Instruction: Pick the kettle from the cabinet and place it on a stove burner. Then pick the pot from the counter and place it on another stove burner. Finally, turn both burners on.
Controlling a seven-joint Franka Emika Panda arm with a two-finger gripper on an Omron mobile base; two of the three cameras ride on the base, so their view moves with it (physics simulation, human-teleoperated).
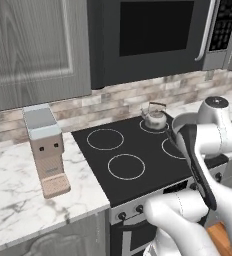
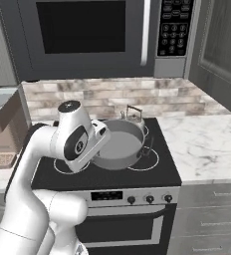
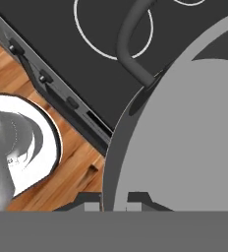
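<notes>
The pot (image 2: 118, 145) was held above the black cooktop (image 1: 138, 155), over its right half. In the right base view it hung in front of the kettle (image 2: 133, 116) and covered much of the two right-hand rings. The gripper (image 3: 115, 199) had its jaws pinched on the pot's rim: in the hand view the two dark fingertips (image 3: 89, 199) stood on either side of the thin grey wall at 6 o'clock. One dark loop handle (image 3: 130, 44) of the pot arched over the glass at about 12 o'clock in that view, with a white ring of a burner (image 3: 113, 29) behind it.

The kettle (image 1: 154, 117) stood on the back right burner, its arched brown handle upright, close to the tiled wall. In the left base view the two left burners were bare: the back left ring (image 1: 105, 139) at about 10 o'clock of the cooktop and the front left ring (image 1: 126, 166) at about 7 o'clock.

The marble counter (image 2: 207, 144) ran on both sides of the stove. On the left part, at 9 o'clock from the cooktop, stood a coffee machine (image 1: 45, 150). Above the stove hung a microwave (image 2: 92, 35), and the grey cabinet (image 1: 33, 50) was on the wall to its left, its door shut. The knobs (image 2: 150, 198) sat in a row on the front of the stove.
</notes>
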